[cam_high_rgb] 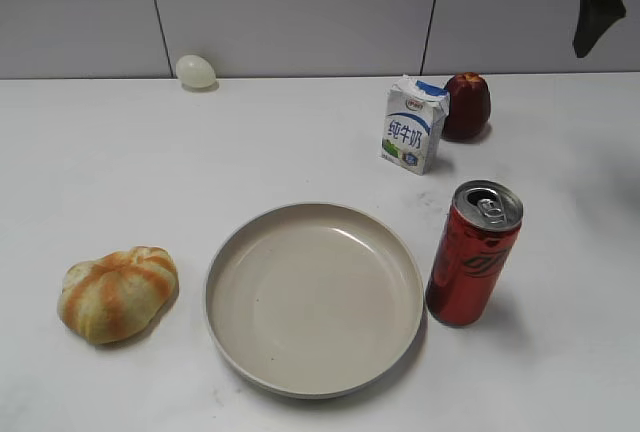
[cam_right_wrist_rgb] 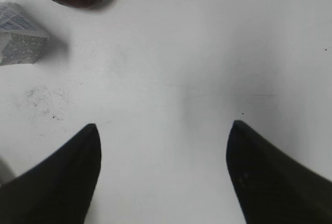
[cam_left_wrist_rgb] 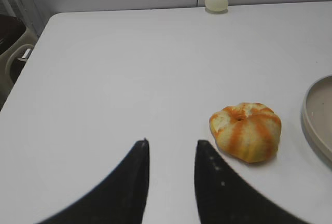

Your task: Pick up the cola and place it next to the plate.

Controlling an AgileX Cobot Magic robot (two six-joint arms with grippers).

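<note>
cola (cam_high_rgb: pixel 474 253): seen standing upright at the lower right of the exterior frame, just beside the plate's right rim, silver top and pull tab up. Whether it's actually touching the rim can't be told.
plate (cam_high_rgb: pixel 232 337): big beige dish with a raised rim, parked at the lower middle of the exterior frame; only its left edge (cam_left_wrist_rgb: pixel 313 117) is caught at the right side of the left wrist view.
milk carton (cam_high_rgb: pixel 413 125): white and blue, found above the cola toward the upper right, with a dark red fruit (cam_high_rgb: pixel 467 105) right behind it. Both are clipped at the upper left of the right wrist view.
bread roll (cam_high_rgb: pixel 117 292): orange-striped bun at the lower left, well apart from the plate.
egg (cam_high_rgb: pixel 195 71): pale, sat at the far edge of the table (cam_high_rgb: pixel 120 172), upper left.
left gripper (cam_left_wrist_rgb: pixel 171 148): 2 dark fingers held slightly apart over bare table, nothing pinched.
right gripper (cam_right_wrist_rgb: pixel 163 129): spread wide, nothing held, bare white table between the fingers.
</note>
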